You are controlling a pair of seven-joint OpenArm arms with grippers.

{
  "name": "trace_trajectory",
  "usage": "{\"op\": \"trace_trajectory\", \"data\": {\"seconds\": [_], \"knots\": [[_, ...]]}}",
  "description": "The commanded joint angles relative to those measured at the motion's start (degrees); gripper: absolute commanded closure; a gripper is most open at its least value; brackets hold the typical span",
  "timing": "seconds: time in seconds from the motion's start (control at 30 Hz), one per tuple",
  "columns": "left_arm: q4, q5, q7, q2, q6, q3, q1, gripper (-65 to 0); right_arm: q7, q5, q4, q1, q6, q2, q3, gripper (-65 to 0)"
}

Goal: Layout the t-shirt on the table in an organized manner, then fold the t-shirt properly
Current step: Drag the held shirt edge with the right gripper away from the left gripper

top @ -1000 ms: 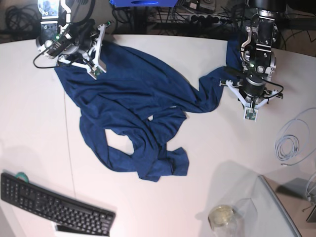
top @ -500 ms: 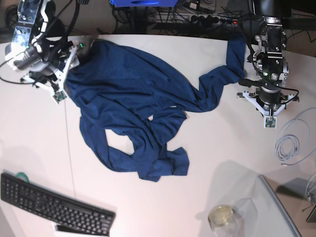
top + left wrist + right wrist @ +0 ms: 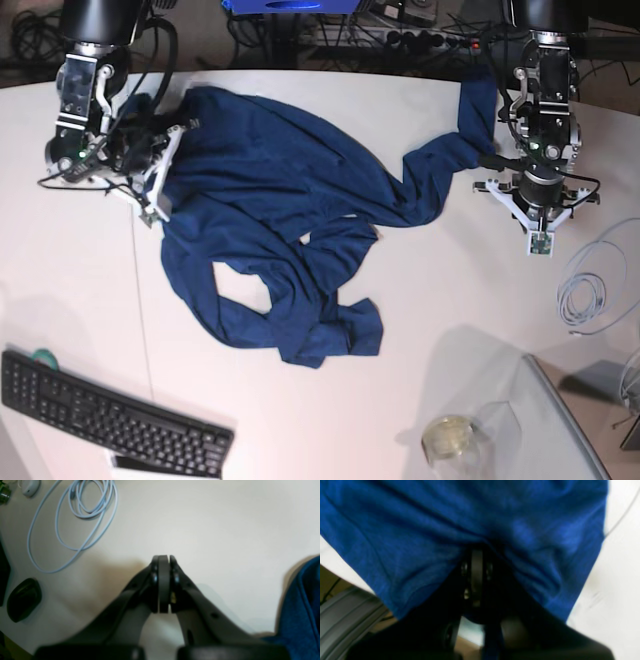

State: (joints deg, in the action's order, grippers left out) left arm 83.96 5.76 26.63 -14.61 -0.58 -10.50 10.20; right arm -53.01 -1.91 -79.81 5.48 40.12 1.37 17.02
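**Progress.** The t-shirt lay crumpled on the table, not yet laid out. In the base view its bulk sat from centre toward 10 o'clock. One long sleeve ran out toward 2 o'clock, ending near the far table edge. The lower part was bunched toward 6 o'clock, with a gap of bare table showing through the folds. Judging from this, the spreading step was in hand and unfinished: the body needed flattening, both sleeves needed straightening, and no fold had been made.

**Right arm.** The right gripper stood at 10 o'clock in the base view, at the shirt's edge, the wrist tilted low over the table. In the right wrist view, blue cloth draped over and around the fingertips, which were pressed together. A pinch of fabric appeared caught between them, though the cloth hid the contact itself.

**Left arm.** The left gripper stood at 3 o'clock in the base view, pointing down at bare table, just beside the outstretched sleeve but apart from it. In the left wrist view its fingers met with nothing between them. The shirt's edge showed only at 4 o'clock in that view.

**Other items.** A coiled cable lay at 3 o'clock in the base view, and a keyboard at 7 o'clock, both well apart from the shirt.
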Motion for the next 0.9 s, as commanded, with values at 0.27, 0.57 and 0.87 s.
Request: {"op": "trace_trajectory", "data": {"seconds": [0.27,0.57,0.87], "knots": [[-0.1,0.4,-0.9,3.5,-0.4,-0.2,-0.7,0.0,4.9,1.0,9.9,-2.7,-2.0,-3.9,0.2,-1.8],[3.7,0.4,-0.9,3.5,-0.4,-0.1,1.7,0.0,7.9,1.0,11.5,-5.8,-2.1,-7.9,-0.2,-1.8],[4.1,0.4,-0.9,3.2,-0.4,-0.3,2.5,0.0,10.0,1.0,24.7,-18.0,-2.1,-12.0,-0.3,-1.8]]}}
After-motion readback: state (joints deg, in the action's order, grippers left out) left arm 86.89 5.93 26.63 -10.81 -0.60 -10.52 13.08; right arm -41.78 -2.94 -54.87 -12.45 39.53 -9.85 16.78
